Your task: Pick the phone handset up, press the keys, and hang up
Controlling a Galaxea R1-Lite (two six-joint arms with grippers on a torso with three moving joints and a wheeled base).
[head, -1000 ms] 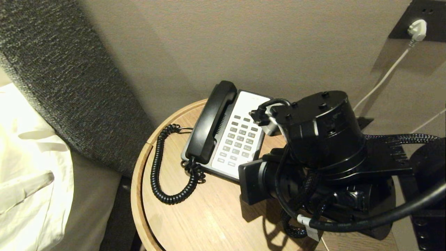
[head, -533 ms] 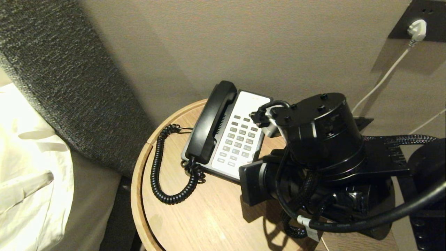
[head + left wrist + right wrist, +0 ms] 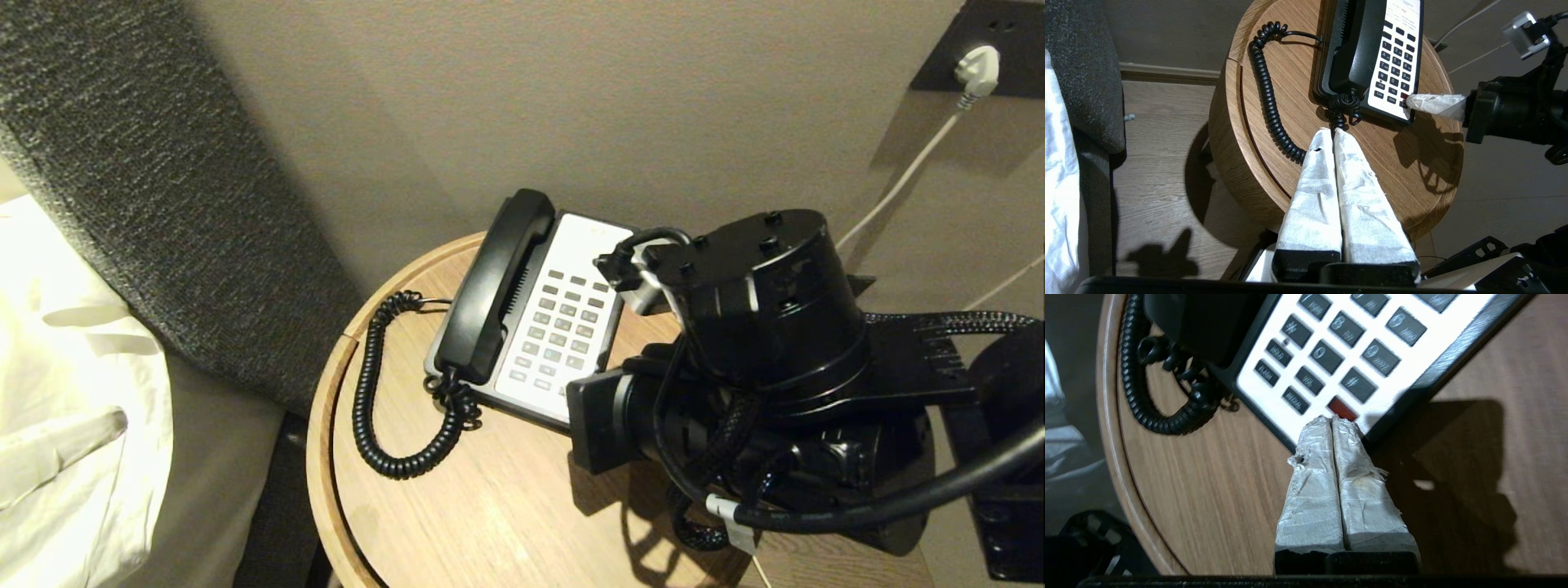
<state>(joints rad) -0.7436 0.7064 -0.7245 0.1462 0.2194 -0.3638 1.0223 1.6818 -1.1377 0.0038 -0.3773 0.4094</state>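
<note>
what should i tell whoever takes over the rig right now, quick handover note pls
Right gripper: shut, empty, fingertips at the near edge of the keys, right by the red key; contact not clear.
Left gripper: shut, empty, out to the left of the round wooden table, short of the coiled cord.
Phone handset: lying in its cradle on the phone base, on the table near the wall.
Done: cannot tell from this moment; the handset is cradled and untouched.
Left: as things lie, lifting the handset, pressing the keys, and hanging up.
</note>
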